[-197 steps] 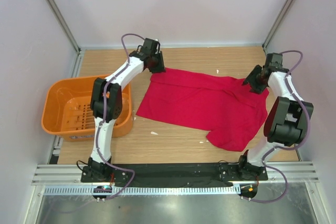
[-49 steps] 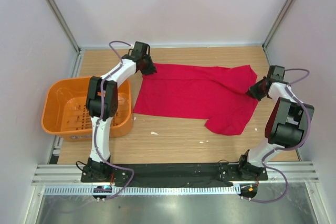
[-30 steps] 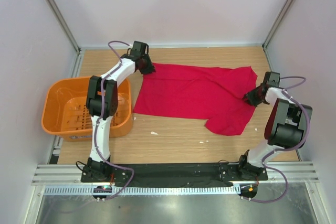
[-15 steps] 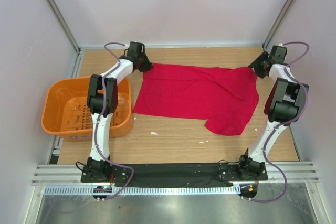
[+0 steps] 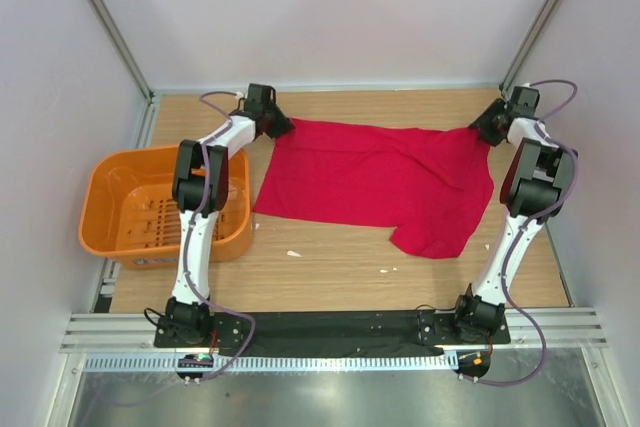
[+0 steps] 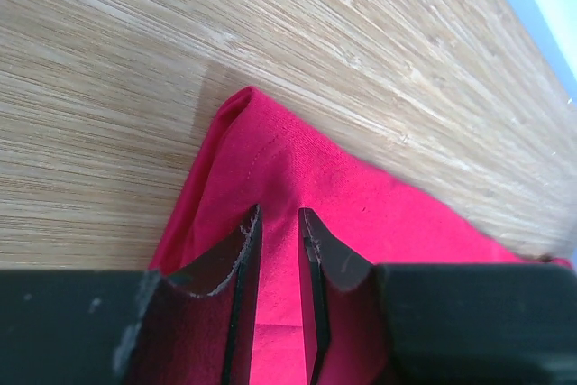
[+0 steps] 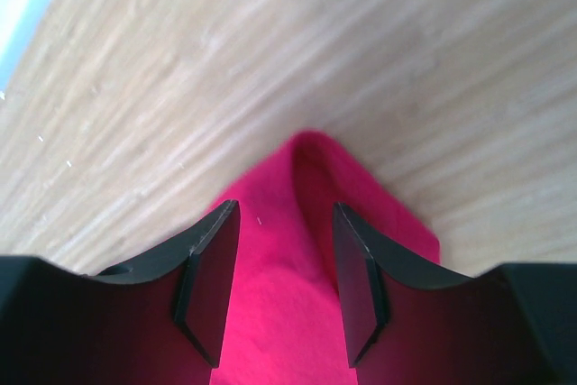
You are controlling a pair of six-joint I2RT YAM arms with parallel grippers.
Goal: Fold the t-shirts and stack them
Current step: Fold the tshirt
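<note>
The red t-shirt (image 5: 375, 182) lies spread out flat on the wooden table (image 5: 340, 267), more to the far side than the near side; its long straight edge faces the far side, and one sleeve pokes out toward the near right; it is all one colour, with no picture on it.

The left gripper (image 5: 278, 127) is at the far left corner of the t-shirt; up close, the left gripper (image 6: 278, 214) has its two dark fingers (image 6: 245, 250) pressed nearly together, with a thin strip of red cloth showing between them; the corner beyond the tips is folded up a little off the wood.

The right gripper (image 5: 487, 127) is at the far right corner; up close, the right gripper (image 7: 284, 209) has its fingers (image 7: 212, 268) wide apart, one on each side of a soft ridge of cloth, not squeezing it.

An orange basket (image 5: 165, 207) with slots in its floor sits on the left, right beside the t-shirt; a few tiny white bits (image 5: 293, 254) lie on the wood near the shirt's near edge.
</note>
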